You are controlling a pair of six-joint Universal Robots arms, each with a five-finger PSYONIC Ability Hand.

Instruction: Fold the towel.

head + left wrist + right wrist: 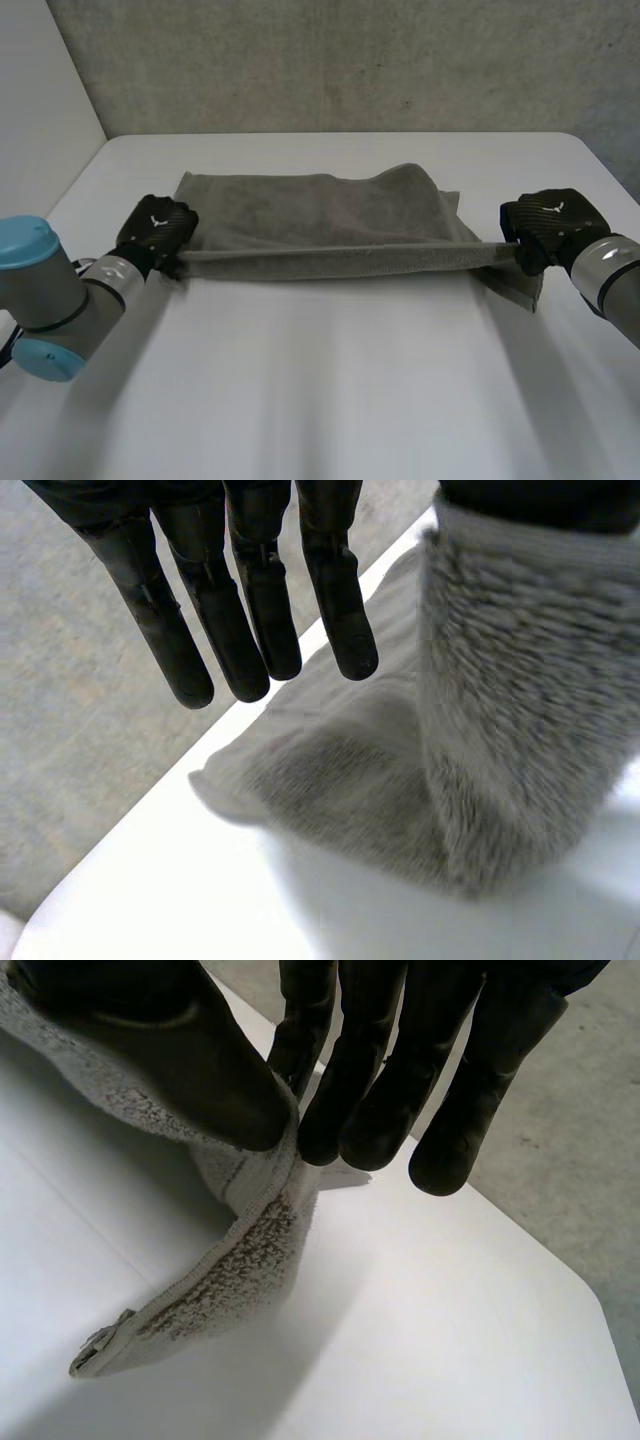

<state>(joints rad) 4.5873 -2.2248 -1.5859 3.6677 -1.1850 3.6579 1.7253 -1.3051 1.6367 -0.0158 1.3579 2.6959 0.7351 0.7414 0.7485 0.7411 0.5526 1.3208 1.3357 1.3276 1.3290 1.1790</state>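
In the head view, a grey towel (310, 215) lies spread across the far half of the white table (330, 400). Its near long edge is raised off the surface and drawn taut between the two black hands. The left hand (155, 232) is at the towel's left end and the right hand (548, 228) at its right end, where a loose corner droops to the table. The far part of the cloth lies flat, a little rumpled toward the right.

In the left wrist view, the hand's fingers (250, 620) are straight and clear of the cloth. The towel (510, 730) climbs from the table to the thumb side of the hand, where it appears clamped, and the tight line across the table suggests a firm hold.

In the right wrist view, the thumb (170, 1060) presses the towel's edge against the fingertips (325, 1130) in a pinch. The corner of the cloth (240, 1260) hangs below the pinch, its tip resting on the table.

The fold looks to be only at its start. The near edge is gripped at both ends and lifted, but no layer has been laid over another yet. That edge has yet to be carried across to the far edge, set down squarely and released, and any further folds come after that.
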